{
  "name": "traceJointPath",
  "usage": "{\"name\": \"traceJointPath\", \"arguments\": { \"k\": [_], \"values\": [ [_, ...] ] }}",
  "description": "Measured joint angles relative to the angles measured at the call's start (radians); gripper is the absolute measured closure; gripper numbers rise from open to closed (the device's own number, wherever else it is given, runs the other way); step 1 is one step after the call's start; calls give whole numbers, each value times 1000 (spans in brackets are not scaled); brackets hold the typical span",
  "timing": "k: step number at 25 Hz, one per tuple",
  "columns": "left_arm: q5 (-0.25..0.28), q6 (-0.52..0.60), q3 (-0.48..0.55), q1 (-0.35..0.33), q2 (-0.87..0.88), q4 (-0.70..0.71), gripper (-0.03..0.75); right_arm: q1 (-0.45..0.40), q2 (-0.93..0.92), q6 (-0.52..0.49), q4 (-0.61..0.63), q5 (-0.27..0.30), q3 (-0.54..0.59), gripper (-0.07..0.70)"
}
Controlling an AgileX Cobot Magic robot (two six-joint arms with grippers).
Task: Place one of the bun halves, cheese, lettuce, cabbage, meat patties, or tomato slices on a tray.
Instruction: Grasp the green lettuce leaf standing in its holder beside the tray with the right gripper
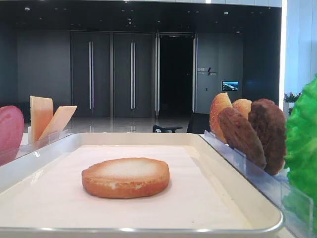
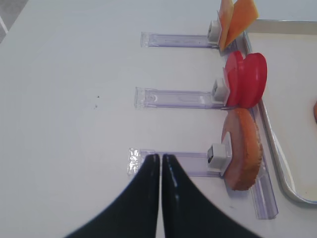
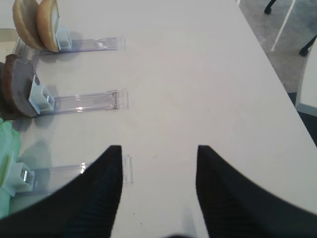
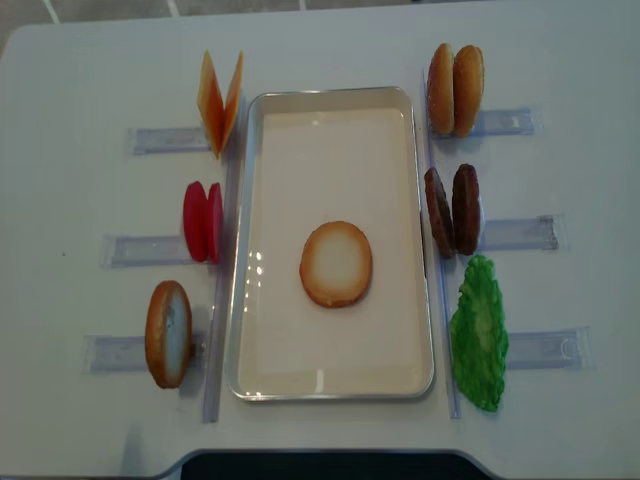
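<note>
One bun half (image 4: 336,263) lies flat, pale face up, in the middle of the off-white tray (image 4: 330,150). Left of the tray stand cheese (image 4: 220,100), tomato slices (image 4: 203,221) and a bun half (image 4: 168,333). On its right are two bun halves (image 4: 455,88), meat patties (image 4: 452,210) and lettuce (image 4: 478,330). My left gripper (image 2: 161,157) is shut and empty in front of the rack of the upright bun half (image 2: 243,148). My right gripper (image 3: 159,148) is open over bare table, with the lettuce (image 3: 7,144) and patties (image 3: 17,89) off to its left.
Clear plastic racks (image 4: 165,140) hold the food upright on both sides of the tray, their rails (image 3: 84,101) running outward across the white table. The table's right edge and the floor (image 3: 292,29) show in the right wrist view.
</note>
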Motion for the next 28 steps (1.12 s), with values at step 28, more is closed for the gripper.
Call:
{"name": "traceJointPath", "arguments": {
  "k": [28],
  "values": [
    [1, 0, 0, 0, 0, 0, 715, 0, 623, -12, 32, 79, -97, 273]
  ]
}}
